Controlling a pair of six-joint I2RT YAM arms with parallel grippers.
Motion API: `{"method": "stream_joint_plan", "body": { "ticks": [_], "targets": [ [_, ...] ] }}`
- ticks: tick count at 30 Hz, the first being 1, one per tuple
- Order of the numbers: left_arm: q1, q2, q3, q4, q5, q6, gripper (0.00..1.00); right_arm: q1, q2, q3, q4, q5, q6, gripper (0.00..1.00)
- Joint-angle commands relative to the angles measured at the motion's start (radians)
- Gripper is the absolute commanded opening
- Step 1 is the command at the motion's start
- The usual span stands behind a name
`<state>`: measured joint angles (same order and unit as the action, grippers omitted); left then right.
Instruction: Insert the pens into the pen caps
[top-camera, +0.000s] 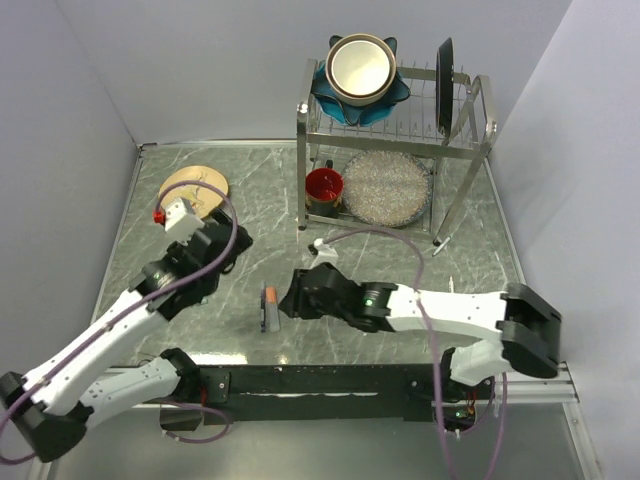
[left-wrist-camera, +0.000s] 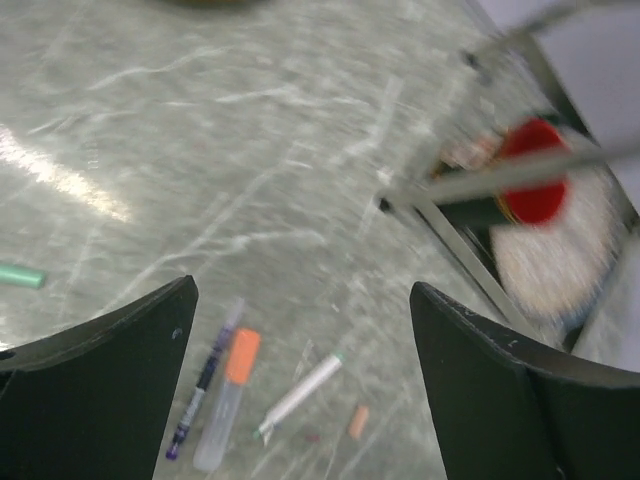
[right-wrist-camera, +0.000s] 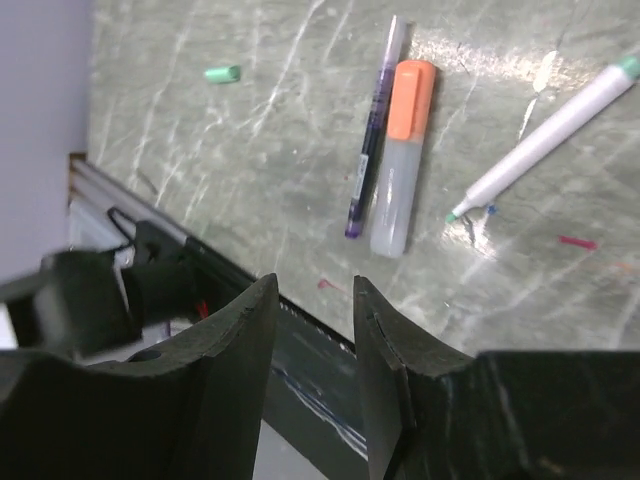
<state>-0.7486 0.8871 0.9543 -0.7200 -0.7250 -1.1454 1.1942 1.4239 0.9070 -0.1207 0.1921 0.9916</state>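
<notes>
Three pens (right-wrist-camera: 395, 200) lie close together, any lettering too blurred to read.

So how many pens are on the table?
3: a thin dark pen beside an orange-capped pen, and a white pen lying apart from them. Others may be hidden.
</notes>
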Motion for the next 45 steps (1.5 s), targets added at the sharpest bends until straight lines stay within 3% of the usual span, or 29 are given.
{"method": "stream_joint_plan", "body": {
  "ticks": [1, 3, 7, 10, 14, 15, 18, 24, 29, 33, 39, 45],
  "targets": [
    [0.246, 0.061, -0.007, -0.035, 0.191, -0.154, 0.90, 0.008, -0.132, -0.117, 0.084, 0.009, -0.080, 0.44],
    [0.322, 0.067, -0.040, -0.003, 0.315, -0.172, 0.88, 0.007, -0.187, -0.170, 0.086, 0.030, -0.079, 0.43],
    [0.354, 0.072, -0.084, -0.022, 0.251, -0.267, 0.87, -0.019, -0.253, -0.212, -0.003, 0.133, -0.081, 0.43],
    [0.354, 0.055, -0.115, 0.010, 0.265, -0.243, 0.88, -0.083, -0.301, -0.227, -0.092, 0.161, -0.082, 0.41],
    [0.353, 0.035, -0.158, 0.212, 0.386, -0.013, 0.89, -0.249, -0.385, -0.311, -0.108, 0.123, -0.110, 0.41],
    [0.351, 0.036, -0.176, 0.243, 0.468, 0.103, 0.88, -0.269, -0.417, -0.325, -0.103, 0.110, -0.126, 0.41],
    [0.336, 0.041, -0.190, 0.306, 0.544, 0.232, 0.80, -0.311, -0.463, -0.341, -0.103, 0.076, -0.171, 0.41],
    [0.191, 0.160, -0.158, 0.335, 0.565, 0.266, 0.76, -0.315, -0.480, -0.332, -0.044, 0.029, -0.313, 0.42],
    [0.008, 0.285, -0.097, 0.357, 0.529, 0.427, 0.73, -0.320, -0.526, -0.286, -0.094, 0.047, -0.379, 0.42],
    [-0.104, 0.473, 0.033, 0.286, 0.527, 0.544, 0.65, -0.324, -0.672, -0.303, -0.114, 0.061, -0.390, 0.42],
    [-0.184, 0.631, 0.070, 0.225, 0.437, 0.536, 0.51, -0.324, -0.886, -0.358, -0.132, 0.067, -0.366, 0.42],
    [-0.212, 0.705, 0.052, 0.211, 0.418, 0.523, 0.47, -0.324, -1.029, -0.367, -0.180, 0.095, -0.363, 0.42]
  ]
}}
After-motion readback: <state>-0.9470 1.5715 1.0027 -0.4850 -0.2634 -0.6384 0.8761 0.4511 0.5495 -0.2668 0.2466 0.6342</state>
